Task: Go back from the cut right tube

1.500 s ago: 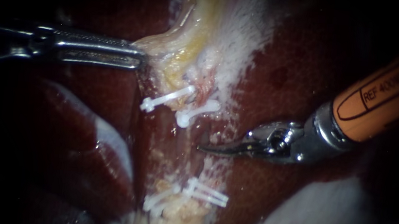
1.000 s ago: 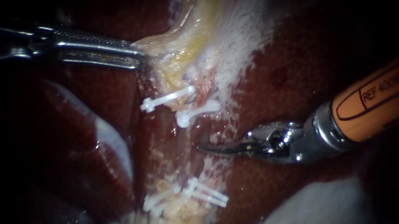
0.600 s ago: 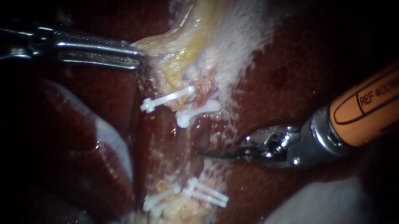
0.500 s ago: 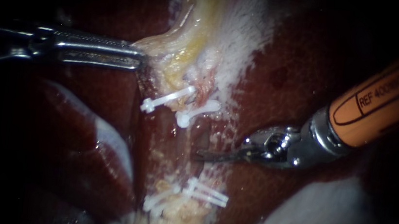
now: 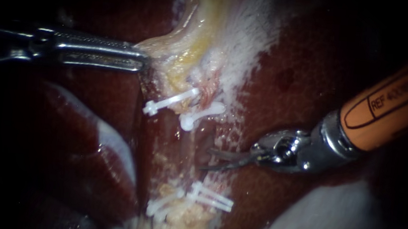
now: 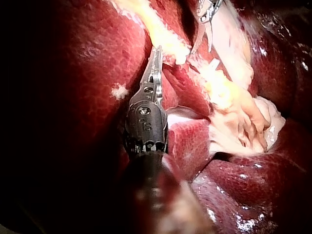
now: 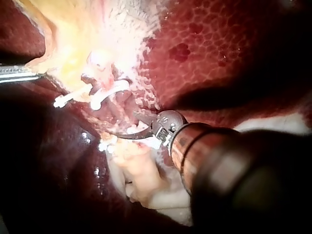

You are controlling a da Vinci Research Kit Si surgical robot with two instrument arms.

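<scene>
My right instrument (image 5: 205,159) comes in from the right on an orange-sleeved shaft. Its two thin curved blades stand open, tips beside the dark gap in the right tube (image 5: 205,142). That gap lies between an upper white clip (image 5: 203,113) and the lower white clips (image 5: 208,197). Another clip (image 5: 169,101) sits on the tube to the left. My left instrument (image 5: 142,58) is shut on the yellowish tissue flap (image 5: 182,52) and holds it taut leftward. The left wrist view shows those jaws (image 6: 157,56) closed on the yellow edge. In the right wrist view the blades (image 7: 124,125) are parted under the clips.
Dark red liver (image 5: 287,77) surrounds the field on both sides. Pale white tissue (image 5: 333,226) lies low at the right under the right shaft. A frayed whitish band (image 5: 248,39) runs up from the clips.
The right instrument's blades, shut together earlier, have parted. Its wrist has edged slightly right, away from the tube. The left instrument has kept its hold unmoved.
</scene>
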